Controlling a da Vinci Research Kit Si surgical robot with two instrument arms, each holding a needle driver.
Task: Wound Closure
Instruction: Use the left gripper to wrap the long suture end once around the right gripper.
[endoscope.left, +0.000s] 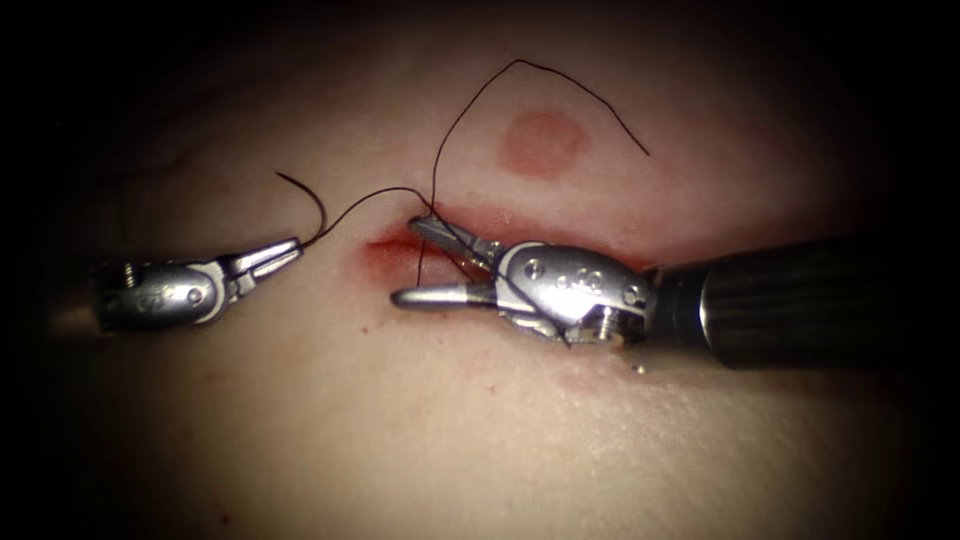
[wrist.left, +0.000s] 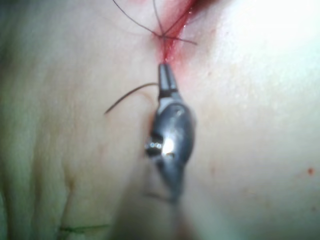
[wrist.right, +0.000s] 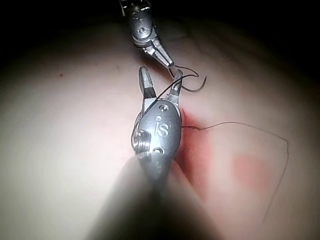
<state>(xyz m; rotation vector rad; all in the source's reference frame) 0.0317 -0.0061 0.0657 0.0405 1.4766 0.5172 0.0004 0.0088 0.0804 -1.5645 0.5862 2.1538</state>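
Observation:
The cut (endoscope.left: 384, 250) is a short red slit in the tissue (endoscope.left: 420, 430). My left tool (endoscope.left: 295, 246) lies left of the cut, jaws shut on the curved needle (endoscope.left: 360, 198) near its thread end, its point curving up past the tips. The thread runs from there to the cut's upper edge. My right tool (endoscope.left: 404, 260) comes in from the right and lies over the cut, jaws open, nothing gripped. Strands cross between its jaws and over its body. In the right wrist view the open jaws (wrist.right: 161, 74) straddle a strand, with the left tool (wrist.right: 167, 62) just beyond. The left wrist view shows the shut jaws (wrist.left: 165, 75) below crossing strands.
A long free length of thread (endoscope.left: 520, 62) arcs up over the far tissue and ends at the right. A round pink mark (endoscope.left: 542, 142) sits beyond the cut. Red fluid (endoscope.left: 372, 265) stains the cut's left end.

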